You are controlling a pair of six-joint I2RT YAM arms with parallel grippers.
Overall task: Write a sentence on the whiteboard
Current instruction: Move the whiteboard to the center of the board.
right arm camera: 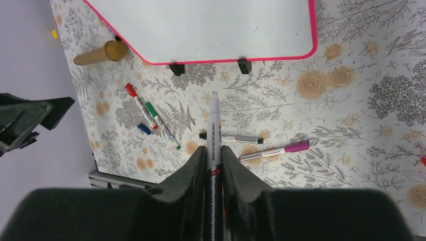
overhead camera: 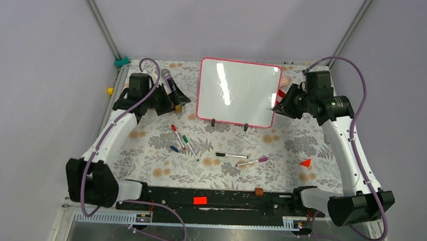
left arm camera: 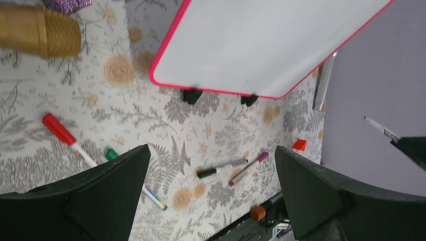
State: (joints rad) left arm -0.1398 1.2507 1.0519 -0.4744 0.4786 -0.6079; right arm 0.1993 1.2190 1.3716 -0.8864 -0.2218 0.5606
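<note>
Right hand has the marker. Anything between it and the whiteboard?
Nothing visible. The right hand is shut on a marker whose tip sits by the right edge of the whiteboard, with only open air between. The loose markers lie flat on the mat in front of the board, out of that path.

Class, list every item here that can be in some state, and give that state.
whiteboard, standing on its feet, blank
left hand, open, empty
right hand, shut on the held marker
held marker, uncapped, pointing at the whiteboard
red marker, capped, lying
green marker, capped, lying
black marker, capped, lying
purple marker, capped, lying
</note>
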